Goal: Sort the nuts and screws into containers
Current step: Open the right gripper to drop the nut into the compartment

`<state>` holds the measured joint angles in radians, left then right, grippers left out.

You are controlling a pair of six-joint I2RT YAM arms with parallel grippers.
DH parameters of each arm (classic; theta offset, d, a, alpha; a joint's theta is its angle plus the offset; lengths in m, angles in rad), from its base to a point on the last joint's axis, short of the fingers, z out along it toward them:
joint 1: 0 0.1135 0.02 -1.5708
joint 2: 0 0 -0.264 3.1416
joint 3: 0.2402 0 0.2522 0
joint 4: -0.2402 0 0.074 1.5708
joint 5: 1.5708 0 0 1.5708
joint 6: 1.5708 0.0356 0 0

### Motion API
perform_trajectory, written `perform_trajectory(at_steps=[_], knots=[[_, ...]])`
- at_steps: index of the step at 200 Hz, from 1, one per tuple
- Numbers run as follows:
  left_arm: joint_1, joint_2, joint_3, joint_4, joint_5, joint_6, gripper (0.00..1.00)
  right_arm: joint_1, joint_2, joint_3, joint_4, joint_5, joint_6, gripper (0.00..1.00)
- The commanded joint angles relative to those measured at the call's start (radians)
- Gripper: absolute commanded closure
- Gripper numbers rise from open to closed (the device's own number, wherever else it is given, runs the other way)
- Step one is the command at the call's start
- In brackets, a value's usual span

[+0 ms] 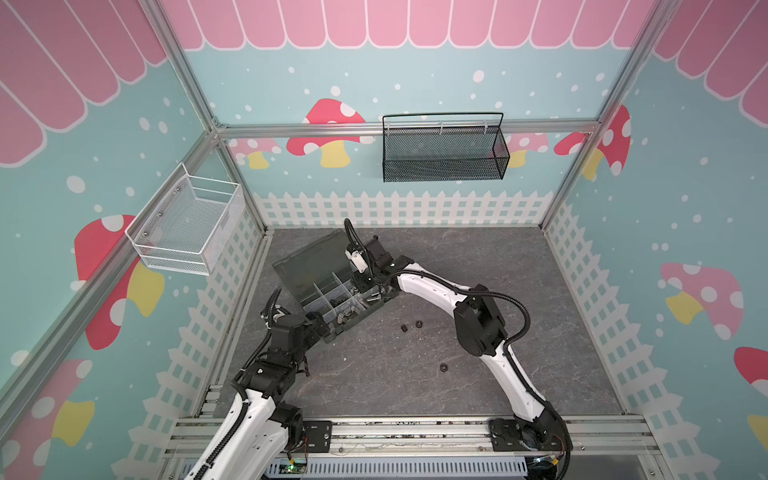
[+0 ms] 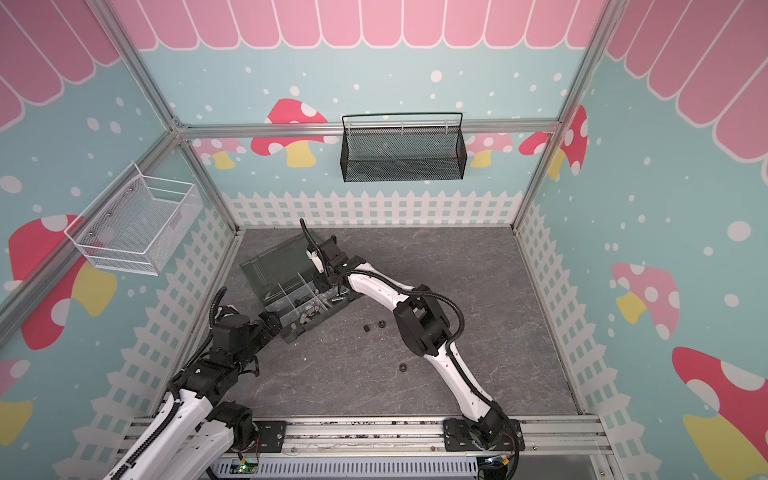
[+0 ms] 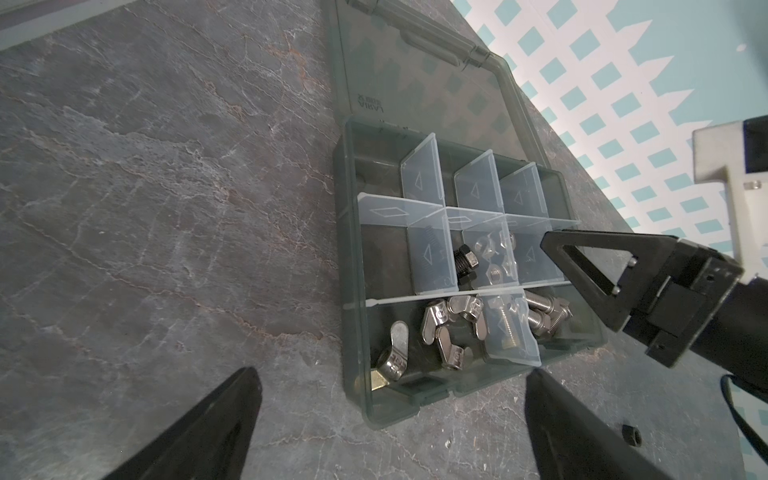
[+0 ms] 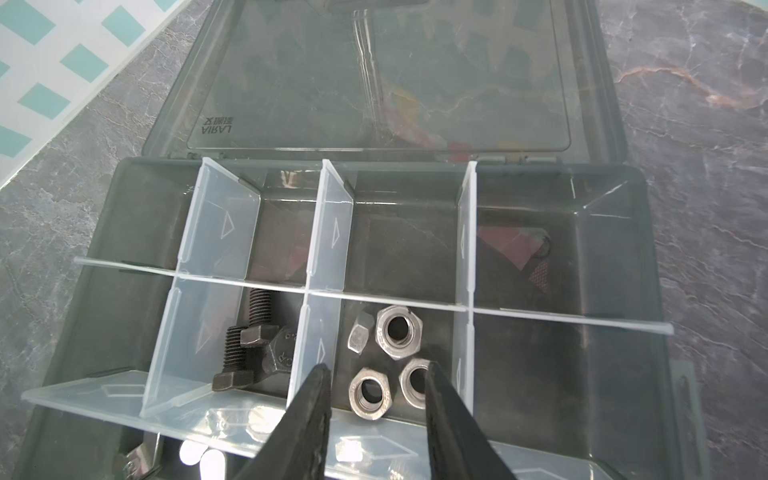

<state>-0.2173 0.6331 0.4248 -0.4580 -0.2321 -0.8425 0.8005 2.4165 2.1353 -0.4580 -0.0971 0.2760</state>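
Note:
The dark grey organizer box (image 1: 330,337) lies open at the left of the table, its lid (image 2: 274,266) folded back. My right gripper (image 4: 376,368) hangs open over a middle compartment where several silver nuts (image 4: 398,331) lie loose; nothing is held between its fingers. Black screws (image 4: 257,332) fill the neighbouring compartment. Silver wing nuts (image 3: 451,328) and silver screws (image 3: 544,316) sit in the row nearest my left gripper (image 3: 392,372), which stands wide open and empty beside the box's near corner. Three black nuts (image 1: 404,328) (image 1: 418,323) (image 1: 443,367) lie on the table right of the box.
A white mesh basket (image 1: 187,224) hangs on the left wall and a black mesh basket (image 1: 442,149) on the back wall. The right arm (image 1: 478,316) reaches across the table's middle to the box. Walls close the table on three sides.

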Motion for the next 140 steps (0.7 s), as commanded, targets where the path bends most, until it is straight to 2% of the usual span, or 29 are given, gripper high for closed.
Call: perform_trajectory(at_steps=[1,43,94,124,140], knots=[[0.006,-0.019,-0.008,0.004,0.007,-0.024,0.00,0.008,-0.063,-0.003,-0.025,0.023,-0.020,0.60],[0.007,-0.039,-0.003,-0.014,-0.004,-0.020,0.00,0.008,-0.172,-0.120,-0.019,0.080,0.019,0.59],[0.007,-0.032,0.008,-0.014,-0.003,-0.012,0.00,0.006,-0.362,-0.371,0.027,0.152,0.071,0.55],[0.007,-0.023,0.025,-0.019,0.005,0.000,0.00,0.003,-0.480,-0.530,0.049,0.216,0.115,0.49],[0.005,-0.004,0.047,-0.028,0.017,0.012,0.00,-0.001,-0.552,-0.607,0.053,0.270,0.144,0.38]])
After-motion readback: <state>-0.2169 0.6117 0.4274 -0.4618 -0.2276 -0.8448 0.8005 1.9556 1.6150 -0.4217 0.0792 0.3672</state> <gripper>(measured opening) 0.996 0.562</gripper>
